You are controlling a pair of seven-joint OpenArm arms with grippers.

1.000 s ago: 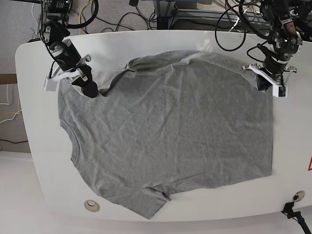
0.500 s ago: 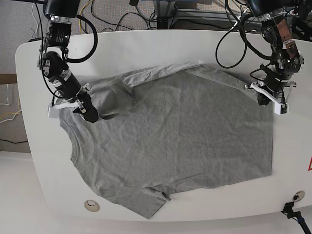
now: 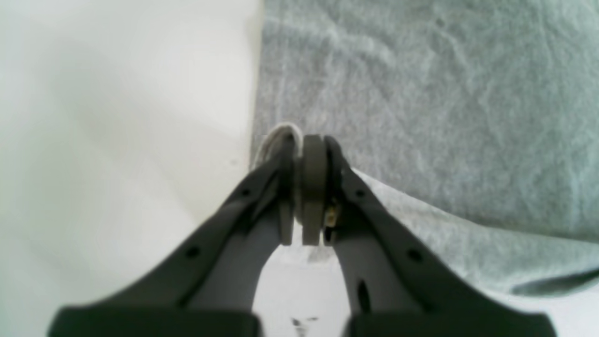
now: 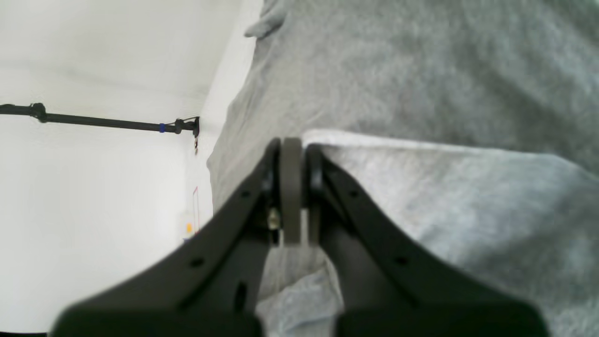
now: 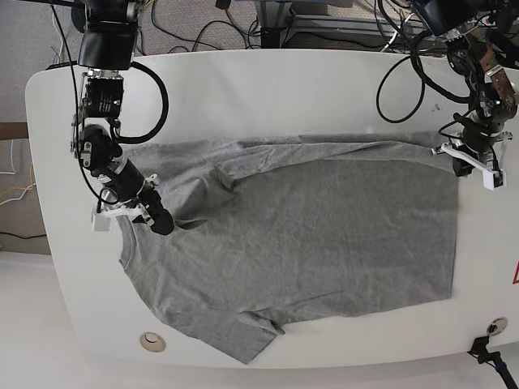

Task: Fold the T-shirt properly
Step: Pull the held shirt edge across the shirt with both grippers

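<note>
- The grey T-shirt (image 5: 308,235) lies spread across the white bench (image 5: 243,89), plain side up, its far edge folded over toward the near side in a long band running from one arm to the other
- The left end effector (image 5: 464,166) sits at the shirt's far corner on the right of the base view, jaws pinched together on the hem; in its wrist view the fabric bunches between the pads (image 3: 312,182)
- The right end effector (image 5: 158,223) is on the left of the base view, near the collar and shoulder, clamped on a fold of cloth that drapes over its fingers (image 4: 292,187)
- A sleeve (image 5: 251,340) sticks out at the near edge of the bench
- A small round fitting (image 5: 152,342) is set into the bench just beside that sleeve
</note>
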